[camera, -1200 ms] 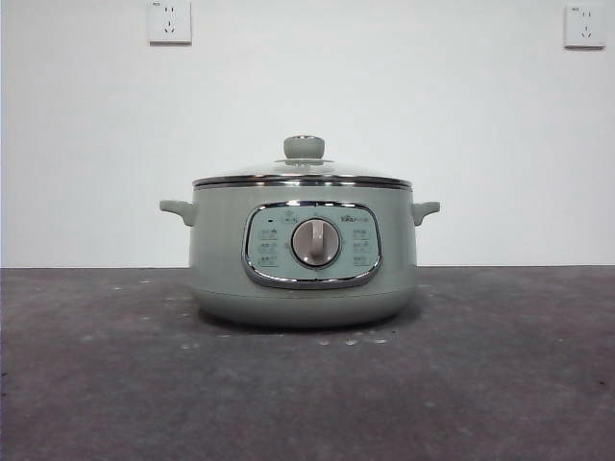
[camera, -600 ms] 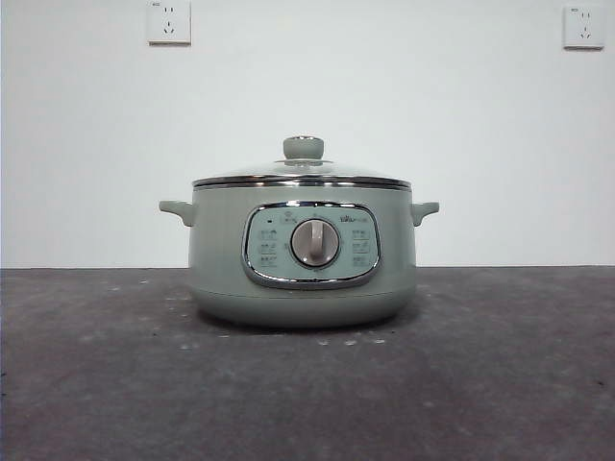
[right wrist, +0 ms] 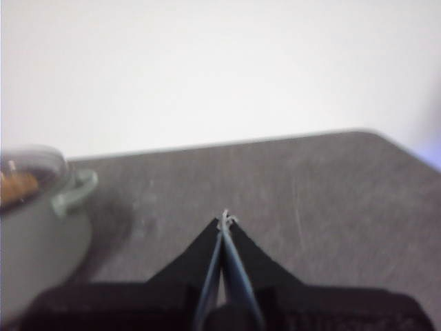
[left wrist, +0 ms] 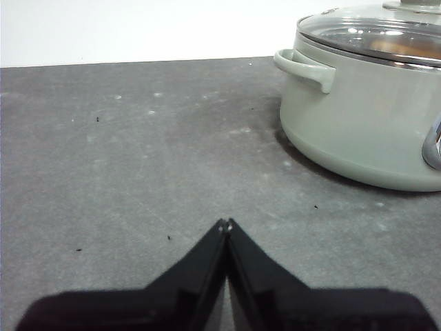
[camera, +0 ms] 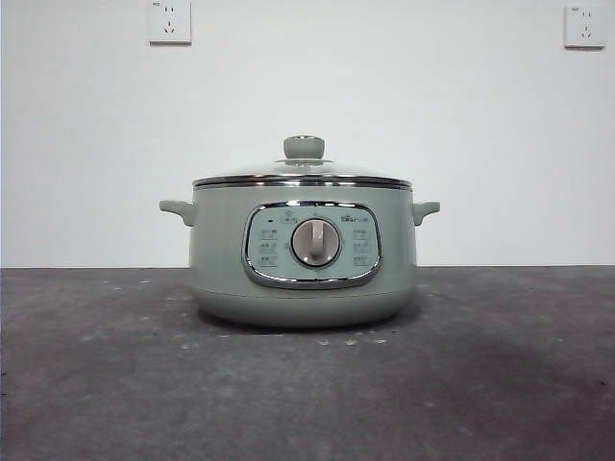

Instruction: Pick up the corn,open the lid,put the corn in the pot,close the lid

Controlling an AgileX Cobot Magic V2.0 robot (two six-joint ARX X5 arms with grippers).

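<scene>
White wall and a dark grey desk (camera: 96, 384) frame the scene. I see the pot (camera: 303, 254) at the desk's centre, the lid (camera: 303, 175) seated on its rim. Orange shows through the glass, so I judge the corn (left wrist: 406, 47) already inside. My left hand (left wrist: 225, 223) and right hand (right wrist: 225, 219), both pressed together and empty, are at the pot's nine and three o'clock, the left still, the right higher and moving.

Jaws closed; pot (right wrist: 38, 221) beside

Left pincer (left wrist: 225, 224): two matte black jaws, each a flat wedge tapering to a thin pale tip. Right pincer (right wrist: 225, 219): the same black wedges, with bluish-grey inner edges.
</scene>
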